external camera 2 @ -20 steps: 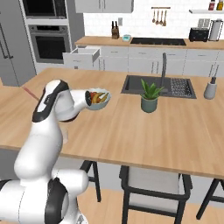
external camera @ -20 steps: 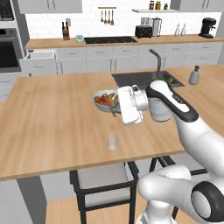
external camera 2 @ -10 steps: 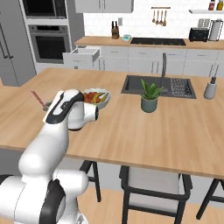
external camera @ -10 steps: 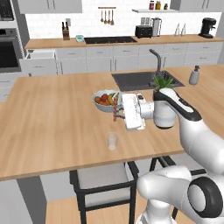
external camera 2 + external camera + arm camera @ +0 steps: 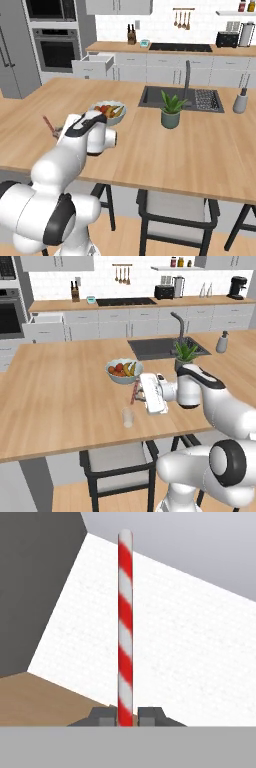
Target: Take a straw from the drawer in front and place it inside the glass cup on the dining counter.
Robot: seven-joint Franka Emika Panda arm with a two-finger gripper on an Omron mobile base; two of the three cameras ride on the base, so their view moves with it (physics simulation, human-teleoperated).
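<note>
Above dining counter, pincer level, gripping straw.

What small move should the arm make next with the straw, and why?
Probably carry the straw a little toward the glass cup and tip it upright over the rim. The claw is shut on the straw, which slants in the air beside the fruit bowl, while the cup stands nearer the dining counter edge with nothing in it.

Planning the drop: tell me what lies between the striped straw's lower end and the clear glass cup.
Only bare light wood counter, in the left base view. The red-striped straw, clamped in the hand, sits apart from the clear glass cup.
</note>
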